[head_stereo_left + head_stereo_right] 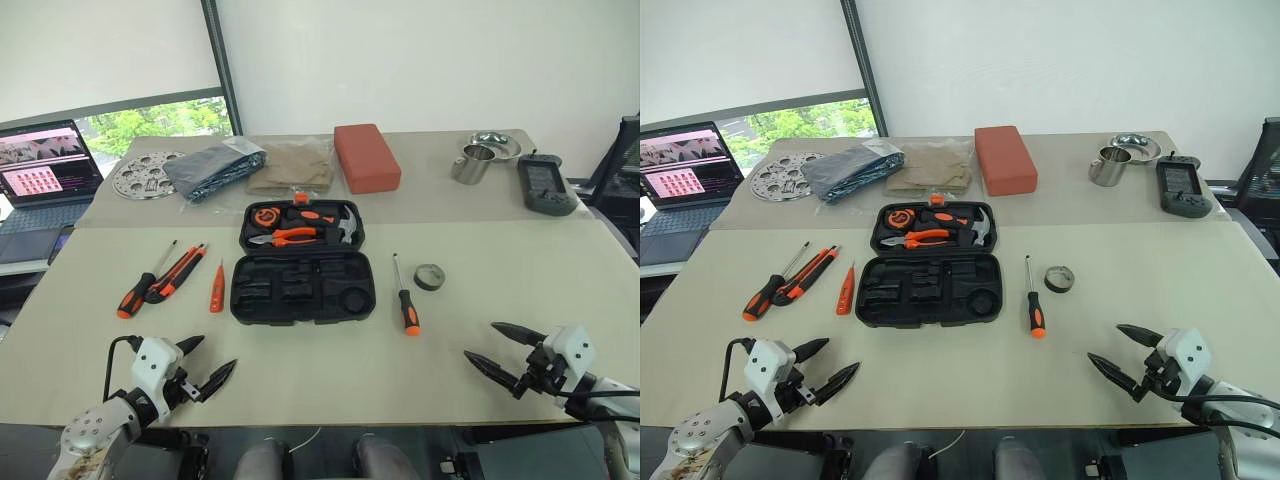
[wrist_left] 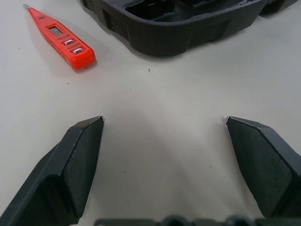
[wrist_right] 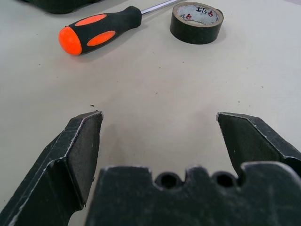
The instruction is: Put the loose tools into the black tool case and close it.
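The black tool case [image 1: 303, 290] lies open at the table's middle, its far half holding orange-handled pliers and a hammer. Left of it lie an orange-and-black screwdriver, an orange-and-black utility knife and a small orange pen-sized tool [image 1: 217, 290]. Right of it lie another screwdriver [image 1: 405, 300] and a dark tape roll [image 1: 429, 276]. My left gripper [image 1: 216, 354] is open at the near left edge, aimed toward the pen tool [image 2: 61, 40] and the case corner [image 2: 188, 23]. My right gripper [image 1: 482, 340] is open at the near right, facing the screwdriver handle [image 3: 101, 30] and tape roll [image 3: 196, 21].
On the far table stand a red-orange block [image 1: 366, 157], a metal cup [image 1: 473, 163] and bowl [image 1: 497, 144], a dark handheld device [image 1: 545, 185], two bagged items [image 1: 250, 167] and a round perforated metal plate [image 1: 145, 173]. A laptop [image 1: 45, 175] sits at far left.
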Robot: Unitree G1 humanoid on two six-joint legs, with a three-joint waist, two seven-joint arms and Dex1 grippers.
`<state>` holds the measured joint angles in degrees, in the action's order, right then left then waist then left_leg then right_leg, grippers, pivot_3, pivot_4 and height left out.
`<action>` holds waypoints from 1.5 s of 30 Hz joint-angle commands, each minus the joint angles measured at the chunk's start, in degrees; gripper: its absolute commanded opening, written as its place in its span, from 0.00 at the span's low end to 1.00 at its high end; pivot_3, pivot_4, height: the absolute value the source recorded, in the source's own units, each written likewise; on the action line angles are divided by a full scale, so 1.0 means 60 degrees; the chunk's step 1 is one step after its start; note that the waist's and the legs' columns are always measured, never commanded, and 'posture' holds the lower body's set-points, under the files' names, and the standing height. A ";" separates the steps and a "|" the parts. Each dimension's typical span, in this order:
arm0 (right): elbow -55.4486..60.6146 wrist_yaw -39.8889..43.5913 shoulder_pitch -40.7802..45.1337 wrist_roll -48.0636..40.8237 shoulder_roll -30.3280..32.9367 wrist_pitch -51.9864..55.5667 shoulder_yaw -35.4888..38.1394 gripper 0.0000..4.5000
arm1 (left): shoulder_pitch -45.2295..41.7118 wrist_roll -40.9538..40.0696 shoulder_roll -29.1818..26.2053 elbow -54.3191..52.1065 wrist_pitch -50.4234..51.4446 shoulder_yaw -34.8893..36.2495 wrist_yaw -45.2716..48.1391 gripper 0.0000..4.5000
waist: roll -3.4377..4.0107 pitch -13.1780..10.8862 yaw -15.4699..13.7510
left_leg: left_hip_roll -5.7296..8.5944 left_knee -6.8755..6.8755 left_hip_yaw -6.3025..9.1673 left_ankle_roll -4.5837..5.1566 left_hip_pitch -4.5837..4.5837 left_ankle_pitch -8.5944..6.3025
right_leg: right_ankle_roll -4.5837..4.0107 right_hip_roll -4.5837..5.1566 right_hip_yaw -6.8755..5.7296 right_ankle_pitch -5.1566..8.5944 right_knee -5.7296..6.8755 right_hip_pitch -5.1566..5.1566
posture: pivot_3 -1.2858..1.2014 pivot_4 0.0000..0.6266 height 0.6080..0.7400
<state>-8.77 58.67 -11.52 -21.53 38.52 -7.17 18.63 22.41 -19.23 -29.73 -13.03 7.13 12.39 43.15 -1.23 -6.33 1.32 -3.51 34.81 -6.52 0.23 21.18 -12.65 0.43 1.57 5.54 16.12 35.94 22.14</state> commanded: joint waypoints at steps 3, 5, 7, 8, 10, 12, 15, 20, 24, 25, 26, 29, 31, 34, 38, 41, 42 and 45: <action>0.0304 -0.0075 0.0069 -0.0249 0.0074 -0.0016 0.0292 1.00 | -0.0292 -0.0184 0.0138 0.0435 -0.0440 0.0046 0.0191 0.99 | 0.0005 0.0004 -0.0008 | 0.0000 -0.0003 -0.0001 0.0000 -0.0001 0.0000 | 0.0000 0.0000 -0.0001 0.0000 -0.0001 -0.0001 | 0.52 0.24 1.00; 0.0383 -0.0142 -0.0006 -0.0296 0.0059 0.0017 0.0365 1.00 | -0.0424 -0.0368 0.0140 0.0732 -0.0646 0.0046 0.0556 0.99 | 0.0004 0.0004 -0.0020 | 0.0000 0.0003 0.0000 0.0000 0.0001 0.0000 | 0.0000 -0.0003 -0.0001 0.0000 0.0008 0.0002 | 0.52 0.24 1.00; 0.0478 -0.0163 -0.0125 -0.0321 0.0060 0.0027 0.0429 1.00 | -0.0577 -0.0444 0.0168 0.0826 -0.0791 0.0108 0.0614 0.99 | 0.0006 0.0005 -0.0026 | 0.0000 0.0002 0.0000 0.0000 0.0000 0.0000 | 0.0000 -0.0003 -0.0002 0.0000 0.0007 0.0001 | 0.52 0.24 1.00; 0.0525 -0.0161 -0.0178 -0.0340 0.0071 0.0043 0.0463 1.00 | -0.0631 -0.0545 0.0179 0.0781 -0.0778 0.0168 0.0626 0.99 | 0.0006 0.0005 -0.0040 | 0.0000 0.0002 0.0000 0.0000 0.0000 0.0000 | 0.0000 -0.0004 -0.0002 0.0000 0.0007 0.0001 | 0.52 0.24 1.00; 0.0545 -0.0148 -0.0249 -0.0345 0.0107 0.0019 0.0525 1.00 | -0.0672 -0.0547 0.0164 0.0784 -0.1006 0.0293 0.0650 0.99 | 0.0004 0.0005 -0.0043 | 0.0000 0.0002 0.0001 0.0000 0.0003 0.0000 | 0.0001 -0.0004 -0.0003 0.0000 0.0006 0.0002 | 0.52 0.24 1.00; 0.0693 -0.0114 -0.0281 -0.0405 0.0134 0.0020 0.0556 1.00 | -0.0636 -0.0627 0.0111 0.0833 -0.1171 0.0466 0.0721 0.99 | 0.0003 0.0005 -0.0040 | 0.0000 0.0002 0.0001 0.0000 0.0005 0.0000 | 0.0001 -0.0003 -0.0003 0.0000 0.0005 0.0002 | 0.52 0.24 1.00; 0.1883 0.0175 -0.0349 -0.1075 0.0302 0.0637 0.0522 1.00 | -0.0882 -0.1063 0.0093 0.0647 -0.1141 0.1247 0.0267 0.99 | 0.0004 0.0005 -0.0002 | -0.0002 0.0000 0.0000 0.0000 0.0008 0.0000 | 0.0001 -0.0004 -0.0002 0.0000 0.0006 0.0005 | 0.52 0.24 1.00; 0.4271 0.0007 0.0110 -0.2431 0.0631 0.2550 0.0083 1.00 | -0.2066 -0.1483 -0.0161 0.1251 -0.0334 0.2563 -0.1095 0.99 | -0.0007 0.0007 -0.0001 | -0.0019 0.0008 0.0003 0.0000 0.0000 0.0001 | 0.0019 -0.0019 -0.0009 0.0007 0.0024 0.0003 | 0.52 0.24 1.00; 0.5488 -0.0620 0.1314 -0.2723 0.0621 0.3571 -0.0665 1.00 | -0.3188 -0.1661 -0.0716 0.2254 0.0488 0.3237 -0.1786 0.99 | -0.0014 0.0009 0.0017 | -0.0026 0.0008 0.0003 0.0000 -0.0004 0.0001 | 0.0019 -0.0032 -0.0014 0.0006 0.0025 0.0004 | 0.52 0.24 1.00; 0.5709 -0.0810 0.1653 -0.2710 0.0597 0.3808 -0.0892 1.00 | -0.3397 -0.1676 -0.0865 0.2498 0.0752 0.3250 -0.1854 0.99 | -0.0014 0.0008 0.0025 | -0.0027 0.0008 0.0002 0.0000 -0.0005 0.0001 | 0.0014 -0.0033 -0.0014 0.0003 0.0028 0.0005 | 0.52 0.24 1.00; 0.5890 -0.0969 0.1931 -0.2706 0.0575 0.4023 -0.1086 1.00 | -0.3557 -0.1684 -0.0984 0.2713 0.0982 0.3234 -0.1871 0.99 | -0.0022 0.0005 0.0023 | -0.0027 0.0008 0.0003 0.0000 -0.0002 0.0001 | 0.0014 -0.0037 -0.0014 0.0003 0.0030 0.0012 | 0.52 0.24 1.00; 0.6331 -0.1385 0.2725 -0.2646 0.0481 0.4525 -0.1629 1.00 | -0.3926 -0.1084 -0.1454 0.3659 0.1176 0.2831 -0.1796 0.99 | -0.0038 0.0014 -0.0010 | -0.0026 0.0000 0.0004 -0.0001 0.0000 0.0001 | -0.0011 -0.0037 -0.0024 -0.0011 0.0021 0.0009 | 0.52 0.24 1.00; 0.6538 -0.1549 0.2984 -0.2642 0.0406 0.4691 -0.1814 1.00 | -0.4175 -0.0878 -0.1622 0.4274 0.1348 0.2628 -0.1759 0.99 | -0.0041 0.0015 -0.0032 | -0.0020 -0.0009 0.0002 -0.0015 0.0002 -0.0008 | -0.0010 -0.0028 -0.0026 -0.0011 0.0018 0.0012 | 0.52 0.24 1.00; 0.6701 -0.1674 0.2996 -0.2529 0.0383 0.4772 -0.1927 1.00 | -0.4360 -0.0537 -0.1804 0.4918 0.1309 0.2256 -0.1493 0.99 | -0.0040 0.0018 -0.0102 | -0.0021 -0.0012 0.0005 -0.0029 0.0016 -0.0021 | -0.0011 -0.0030 -0.0042 -0.0008 0.0008 0.0018 | 0.52 0.24 1.00; 0.6866 -0.1725 0.2862 -0.2443 0.0415 0.4817 -0.1911 1.00 | -0.4497 -0.0251 -0.1958 0.5483 0.1342 0.1857 -0.1096 0.99 | -0.0040 0.0022 -0.0116 | -0.0025 -0.0011 0.0009 -0.0031 0.0023 -0.0030 | -0.0014 -0.0023 -0.0057 -0.0008 0.0006 0.0018 | 0.52 0.24 1.00; 0.6940 -0.1784 0.2757 -0.2418 0.0411 0.4788 -0.1869 1.00 | -0.4589 -0.0262 -0.1961 0.5757 0.1349 0.1898 -0.1019 0.99 | -0.0026 0.0031 -0.0092 | -0.0026 -0.0005 0.0005 -0.0031 0.0014 -0.0029 | -0.0016 -0.0015 -0.0055 -0.0009 0.0012 0.0015 | 0.52 0.24 1.00; 0.6951 -0.1799 0.2732 -0.2413 0.0406 0.4777 -0.1859 1.00 | -0.4613 -0.0264 -0.1964 0.5835 0.1354 0.1920 -0.1018 0.99 | -0.0026 0.0031 -0.0088 | -0.0027 -0.0005 0.0005 -0.0030 0.0013 -0.0029 | -0.0016 -0.0012 -0.0055 -0.0009 0.0015 0.0015 | 0.52 0.24 1.00; 0.6991 -0.1850 0.2654 -0.2355 0.0370 0.4726 -0.1887 1.00 | -0.4641 -0.0236 -0.2004 0.6134 0.1262 0.1912 -0.0839 0.93 | -0.0025 0.0032 -0.0083 | -0.0029 0.0002 0.0004 -0.0030 0.0004 -0.0028 | -0.0017 -0.0015 -0.0056 -0.0010 0.0026 0.0012 | 0.52 0.24 1.00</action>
<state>31.01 48.08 4.13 -35.69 40.72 21.65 6.23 -5.73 -21.60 -41.05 22.19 14.88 24.21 37.24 -1.38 -6.14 0.82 -3.69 34.83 -6.50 0.06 21.19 -12.82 0.32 1.48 5.20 16.06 36.10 22.22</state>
